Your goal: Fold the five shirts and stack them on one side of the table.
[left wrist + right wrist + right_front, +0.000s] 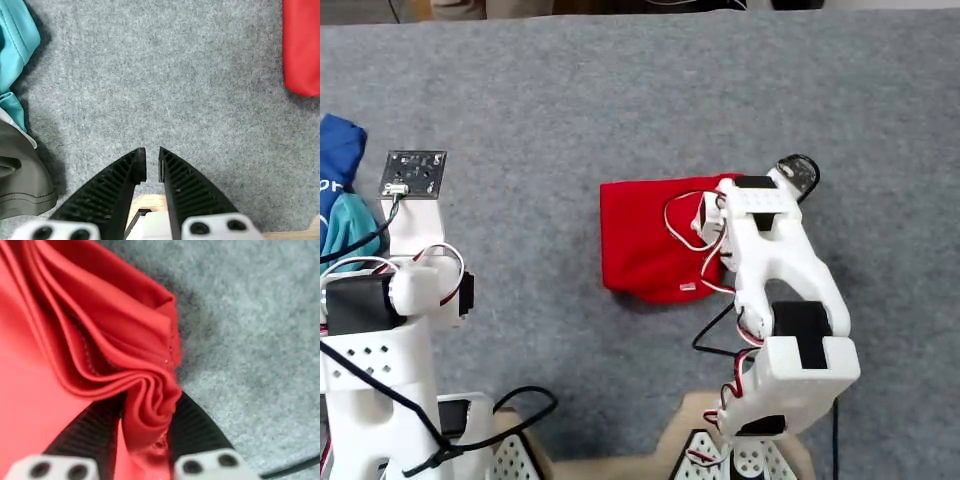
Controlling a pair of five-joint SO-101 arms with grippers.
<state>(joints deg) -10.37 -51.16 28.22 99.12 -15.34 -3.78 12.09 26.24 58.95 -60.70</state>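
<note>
A folded red shirt (pixel 645 235) lies on the grey mat near the middle of the table. My right gripper (pixel 150 410) is at the shirt's right edge, shut on a bunch of its layered folds (pixel 100 330); the right arm (pixel 770 250) covers that edge from above. The left arm (pixel 415 220) stands at the left side of the table. Its gripper (pixel 152 165) hangs over bare mat with the fingers almost together and nothing between them. An edge of the red shirt (pixel 302 45) shows in the left wrist view, well away from that gripper.
A blue shirt (pixel 340 150) and a teal shirt (pixel 345 225) lie bunched at the table's left edge. The teal shirt (pixel 17 30) and an olive-grey garment (pixel 20 175) lie beside the left gripper. Bare grey mat (pixel 620 90) covers the far half.
</note>
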